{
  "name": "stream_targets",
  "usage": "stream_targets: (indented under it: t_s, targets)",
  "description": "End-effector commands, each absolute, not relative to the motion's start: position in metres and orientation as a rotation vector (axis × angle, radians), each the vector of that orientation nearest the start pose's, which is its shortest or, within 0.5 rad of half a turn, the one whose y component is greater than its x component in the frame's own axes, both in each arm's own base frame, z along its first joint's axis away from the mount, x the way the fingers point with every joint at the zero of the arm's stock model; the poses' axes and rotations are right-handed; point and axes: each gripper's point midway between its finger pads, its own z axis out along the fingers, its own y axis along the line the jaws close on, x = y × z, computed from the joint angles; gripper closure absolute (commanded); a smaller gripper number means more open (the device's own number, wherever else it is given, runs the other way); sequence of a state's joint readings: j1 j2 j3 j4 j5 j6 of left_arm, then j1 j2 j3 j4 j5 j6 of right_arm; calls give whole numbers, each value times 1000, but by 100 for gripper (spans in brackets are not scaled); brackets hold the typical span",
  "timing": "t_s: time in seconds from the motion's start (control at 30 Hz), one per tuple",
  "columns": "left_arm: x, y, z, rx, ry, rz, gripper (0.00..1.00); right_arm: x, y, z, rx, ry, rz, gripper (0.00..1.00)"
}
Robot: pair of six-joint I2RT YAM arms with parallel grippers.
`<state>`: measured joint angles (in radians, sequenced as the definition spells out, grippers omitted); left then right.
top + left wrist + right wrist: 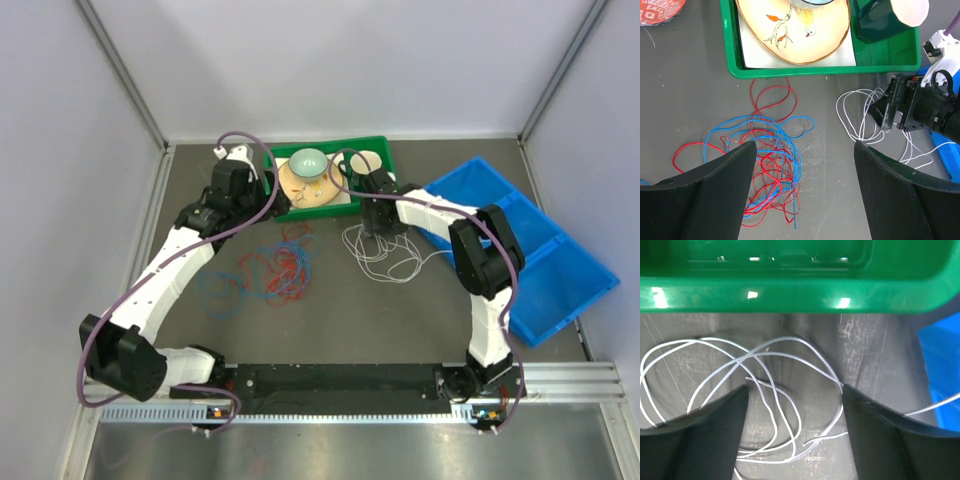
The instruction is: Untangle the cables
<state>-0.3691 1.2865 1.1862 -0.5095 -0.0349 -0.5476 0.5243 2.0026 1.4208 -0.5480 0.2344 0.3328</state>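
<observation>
The red cable point(290, 262) and the blue cable point(232, 290) lie tangled together on the dark table, left of centre. In the left wrist view the red cable point(771, 102) and blue cable point(796, 121) loop through each other. The white cable point(385, 258) lies apart in loose loops to the right, and also shows in the left wrist view point(850, 117) and right wrist view point(770, 390). My left gripper point(268, 206) is open above the red and blue tangle, holding nothing. My right gripper point(381, 236) is open low over the white loops, its fingers point(875, 425) on either side of them.
A green tray point(375, 146) at the back holds a painted plate point(827, 35), a bowl point(308, 160) and a dark green cup point(364, 162). A blue divided bin point(540, 255) stands at the right. A red patterned bowl point(660, 10) lies left of the tray.
</observation>
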Motion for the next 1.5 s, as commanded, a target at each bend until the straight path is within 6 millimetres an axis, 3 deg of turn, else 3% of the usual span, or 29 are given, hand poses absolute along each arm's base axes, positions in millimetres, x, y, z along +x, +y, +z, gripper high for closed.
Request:
stream_targets:
  t_s: [0.0, 0.03, 0.07, 0.13, 0.17, 0.23, 0.37, 0.4, 0.47, 0.5, 0.8, 0.97, 1.07, 1.17, 1.3, 1.43, 1.47]
  targets:
    - [348, -149, 241, -210, 2168, -487, 16, 402, 205, 31, -190, 2601, -18, 42]
    - [348, -150, 242, -204, 2167, -489, 16, 401, 206, 31, -185, 2597, -7, 49]
    - [348, -149, 243, -207, 2166, -489, 17, 401, 206, 33, -183, 2592, -4, 66]
    - [348, -150, 243, -203, 2166, -490, 17, 401, 205, 34, -171, 2588, 4, 81]
    - [348, -149, 243, -207, 2164, -489, 17, 400, 205, 35, -164, 2586, 7, 98]
    - [348, -148, 244, -206, 2161, -484, 17, 398, 205, 35, -147, 2584, 14, 100]
    - [347, -145, 250, -204, 2150, -473, 16, 392, 204, 58, -115, 2544, 56, 100]
    - [347, -145, 252, -202, 2145, -473, 17, 389, 200, 78, -101, 2504, 75, 100]
    - [347, -145, 254, -202, 2138, -476, 17, 386, 194, 100, -73, 2452, 76, 100]
    - [348, -145, 256, -201, 2131, -477, 17, 382, 187, 124, -51, 2399, 91, 100]
    - [350, -146, 271, -196, 2092, -491, 17, 363, 133, 217, 61, 2208, 47, 100]
    - [351, -148, 272, -196, 2090, -505, 17, 358, 92, 288, 162, 2054, 41, 100]
    - [352, -150, 270, -197, 2094, -513, 17, 356, 66, 315, 206, 2003, -12, 100]
    - [353, -152, 269, -194, 2096, -521, 17, 353, 46, 326, 240, 1979, -50, 100]
    - [353, -152, 266, -195, 2104, -518, 17, 346, 50, 316, 228, 2012, 4, 100]
    - [354, -152, 263, -196, 2111, -516, 17, 334, 70, 283, 173, 2105, 121, 100]
    - [354, -153, 261, -194, 2118, -516, 17, 329, 73, 266, 167, 2148, 135, 100]
